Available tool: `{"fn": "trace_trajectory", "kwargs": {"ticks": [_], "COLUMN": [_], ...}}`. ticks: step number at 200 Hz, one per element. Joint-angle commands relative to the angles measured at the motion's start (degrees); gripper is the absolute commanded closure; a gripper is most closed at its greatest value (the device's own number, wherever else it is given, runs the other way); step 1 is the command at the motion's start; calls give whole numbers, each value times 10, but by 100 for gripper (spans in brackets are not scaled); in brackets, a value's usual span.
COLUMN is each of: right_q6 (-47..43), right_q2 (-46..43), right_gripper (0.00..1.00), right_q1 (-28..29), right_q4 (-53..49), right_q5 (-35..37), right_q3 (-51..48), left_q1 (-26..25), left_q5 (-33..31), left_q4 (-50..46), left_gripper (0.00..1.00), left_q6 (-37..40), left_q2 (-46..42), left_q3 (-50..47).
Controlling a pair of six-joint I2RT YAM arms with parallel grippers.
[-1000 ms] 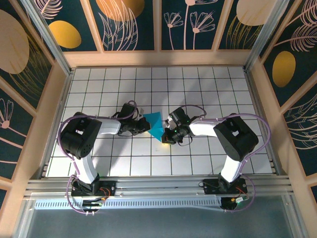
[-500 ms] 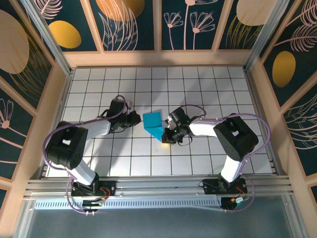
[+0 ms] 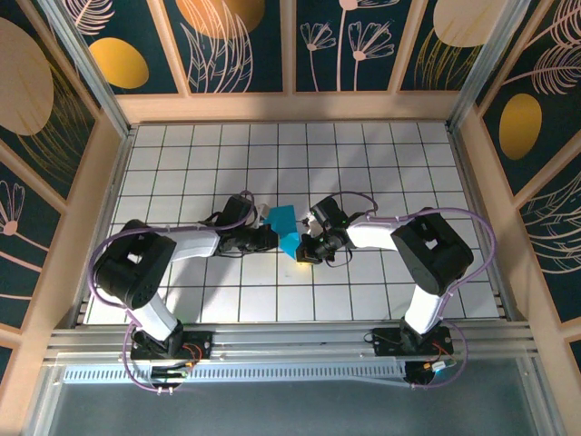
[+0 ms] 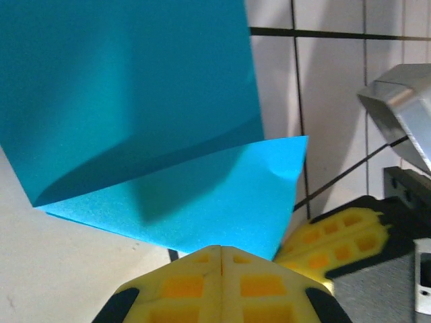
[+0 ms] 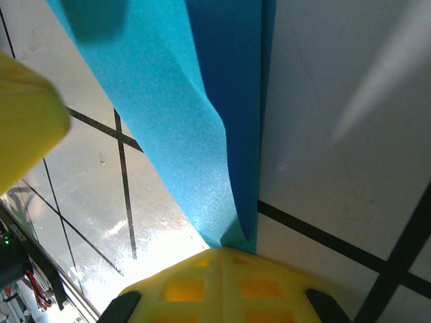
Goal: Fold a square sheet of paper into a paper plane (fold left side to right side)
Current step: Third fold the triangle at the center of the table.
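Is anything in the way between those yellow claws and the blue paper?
Nothing visible. The thin cyan-blue folded paper sheet lies on bare white tiles, with the left claw shut at one edge and the right claw pinching a corner.

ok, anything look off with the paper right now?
Only the square sheet of paper: it's half folded, not flat. One flap stands up bowed, and its edge ripples near the right claw, which pinches it. No tear visible.
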Motion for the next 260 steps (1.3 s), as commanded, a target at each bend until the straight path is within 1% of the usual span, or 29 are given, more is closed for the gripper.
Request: {"fn": "trace_trajectory", "kwargs": {"ticks": [1, 54, 93, 111, 153, 179, 213, 260], "right_q6": [-6, -8, -8, -5, 21, 37, 55, 80], "right_q2": [35, 36, 33, 22, -16, -33, -20, 27], "right_gripper": [100, 100, 100, 100, 100, 100, 100, 100], "right_q1": [2, 2, 2, 2, 2, 4, 16, 27], "right_q4": [-87, -88, -89, -85, -55, -44, -20, 19], "right_q5": [83, 80, 76, 65, 12, 1, 1, 13], "right_q3": [-20, -18, -15, -7, 28, 45, 62, 82], "left_q1": [2, 2, 1, 1, 1, 2, 2, 1], "left_q5": [2, -14, -49, -64, -73, -75, -76, -76], "left_q4": [0, -12, -49, -74, -84, -86, -88, -89], "left_gripper": [99, 98, 99, 100, 100, 100, 100, 100], "left_q6": [1, 1, -3, -7, -12, -10, -9, -8], "left_q2": [27, 54, 67, 72, 74, 72, 73, 72], "left_q3": [25, 44, 56, 63, 49, 45, 47, 47]}}
